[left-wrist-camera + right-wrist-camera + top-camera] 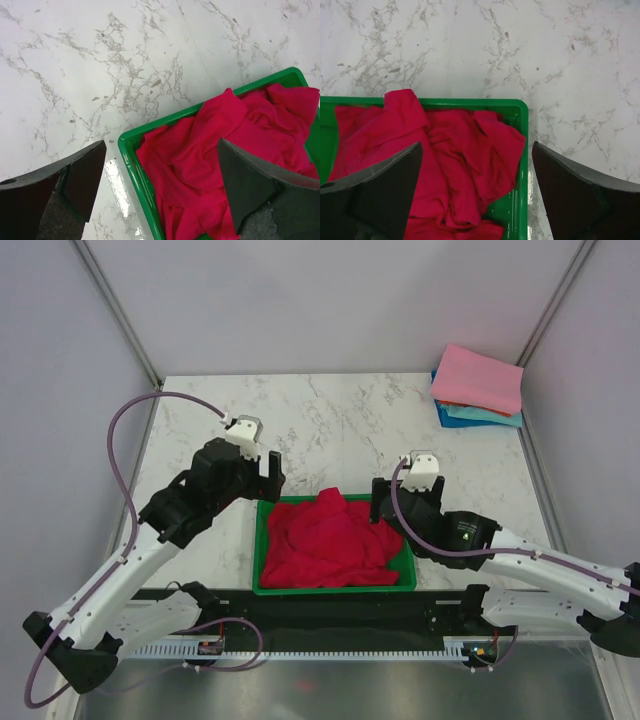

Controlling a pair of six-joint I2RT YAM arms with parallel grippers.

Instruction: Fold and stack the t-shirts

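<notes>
Top external: green tray [262, 558] holds crumpled red t-shirts [332, 540].

My left gripper [160, 150] jaws spread wide, green tray [131, 165] corner between them, crumpled red t-shirts [200, 160] inside, marble table [100, 60] ahead.

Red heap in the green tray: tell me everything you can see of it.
The red heap is soft, matte crimson cloth, crumpled and unfolded, deeply creased; how many t-shirts it holds cannot be told. No label or print shows. It fills most of the green tray, leaving bare floor along the right side, and one fold laps over the far rim. It touches only the tray. The left hand and right hand hover open nearby, gripping nothing.
</notes>
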